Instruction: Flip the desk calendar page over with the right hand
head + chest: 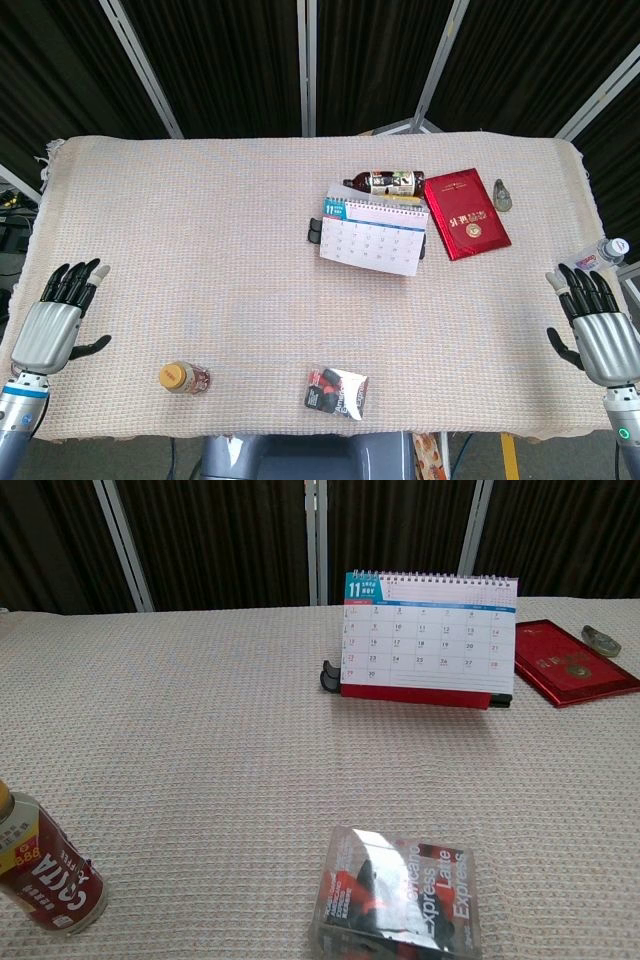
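Observation:
The desk calendar [373, 236] [428, 638] stands upright on the cloth, right of the table's middle, showing a white month page with a teal "11" header and a spiral along its top. My right hand [597, 326] hovers above the table's right edge, palm down, fingers spread, holding nothing, well away from the calendar. At the left edge hovers my left hand [55, 319], likewise spread and holding nothing. Neither hand shows in the chest view.
A dark bottle [382, 183] lies behind the calendar. A red booklet [465, 215] [573, 674] and a small grey object [503, 194] lie to its right. Near the front edge are a small canned drink [184, 378] [42, 864] and a coffee packet [337, 390] [400, 892]. A water bottle [603, 253] sits by my right hand.

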### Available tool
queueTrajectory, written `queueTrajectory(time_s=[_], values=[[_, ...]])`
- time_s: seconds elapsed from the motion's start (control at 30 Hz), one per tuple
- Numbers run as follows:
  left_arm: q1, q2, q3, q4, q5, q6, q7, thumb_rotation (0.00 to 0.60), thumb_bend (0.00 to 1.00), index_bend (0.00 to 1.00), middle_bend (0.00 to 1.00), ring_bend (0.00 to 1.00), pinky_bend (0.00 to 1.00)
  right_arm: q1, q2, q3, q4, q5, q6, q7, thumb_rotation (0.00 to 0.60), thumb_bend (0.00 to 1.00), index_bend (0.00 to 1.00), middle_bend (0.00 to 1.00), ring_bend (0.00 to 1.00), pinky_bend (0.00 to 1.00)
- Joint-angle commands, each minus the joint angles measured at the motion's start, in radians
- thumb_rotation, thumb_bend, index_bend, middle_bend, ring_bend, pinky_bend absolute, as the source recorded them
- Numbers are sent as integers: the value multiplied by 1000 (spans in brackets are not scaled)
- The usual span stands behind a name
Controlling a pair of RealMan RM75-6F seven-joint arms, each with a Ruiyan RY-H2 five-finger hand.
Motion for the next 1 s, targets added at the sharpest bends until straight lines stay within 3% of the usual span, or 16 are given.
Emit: queueTrajectory(time_s=[0.03, 0.4, 0.47, 0.57, 0.63, 0.73, 0.83, 1.0], values=[[0, 0, 0, 0, 0, -1, 0, 600, 67, 0, 0, 0, 0, 0, 0, 0, 1, 0, 0, -2, 600, 291, 0, 0, 0, 0], [0, 4, -9, 1, -10, 3, -14, 600, 67, 0, 0, 0, 0, 22, 0, 8, -33, 4, -25, 10, 600, 292, 0, 0, 0, 1], [0, 6, -10, 3, -12, 2, -21, 600, 67, 0, 0, 0, 0, 36, 6, 20, -71, 9, -36, 15, 600, 292, 0, 22, 15, 65], [-1, 8, -12, 4, -12, 2, -28, 600, 67, 0, 0, 0, 0, 65, 19, 44, -145, 20, -62, 16, 600, 303, 0, 303, 306, 360], [-2, 8, -13, 4, -11, 3, -31, 600, 68, 0, 0, 0, 0, 85, 26, 58, -200, 32, -87, 29, 600, 374, 0, 553, 565, 530], [-2, 10, -14, 3, -10, 6, -35, 600, 67, 0, 0, 0, 0, 132, 54, 82, -339, 90, -189, 80, 600, 486, 0, 679, 683, 612], [1, 15, -15, -1, -4, 14, -44, 600, 67, 0, 0, 0, 0, 214, 70, 116, -509, 212, -377, 169, 600, 517, 0, 717, 718, 626], [4, 24, -15, -2, 0, 22, -64, 600, 67, 0, 0, 0, 0, 293, 36, 159, -581, 390, -524, 161, 600, 542, 0, 779, 784, 642]])
